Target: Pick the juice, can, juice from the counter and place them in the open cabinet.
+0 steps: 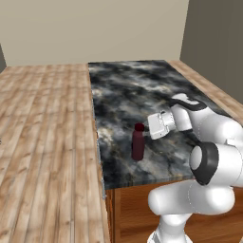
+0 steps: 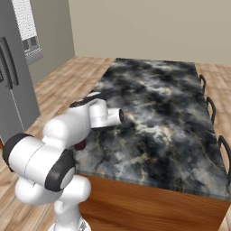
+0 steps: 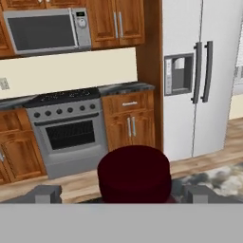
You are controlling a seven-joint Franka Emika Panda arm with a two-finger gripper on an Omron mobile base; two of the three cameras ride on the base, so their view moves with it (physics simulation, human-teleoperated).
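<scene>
On the counter (image 1: 137,90), near its left edge, we see a dark maroon bottle (image 1: 138,142) standing upright, with its cap level with the gripper (image 1: 148,128). In the left base view the gripper sits just to the right of the bottle top, with the white wrist behind it and the arm folded over the near end of the slab. In the hand view the bottle's round cap (image 3: 134,173) lies between the two fingertips (image 3: 43,193), one on each side and each clear of the cap, so we read the jaws as spread wide and holding nothing. The tips do not touch the bottle. In the right base view the arm hides most of the bottle; only a sliver of maroon (image 2: 80,145) shows below the forearm. Beyond the bottle, the hand view shows a stove (image 3: 66,128), a microwave (image 3: 47,29) above it, wooden cabinets (image 3: 130,121) and a white fridge (image 3: 199,76).
</scene>
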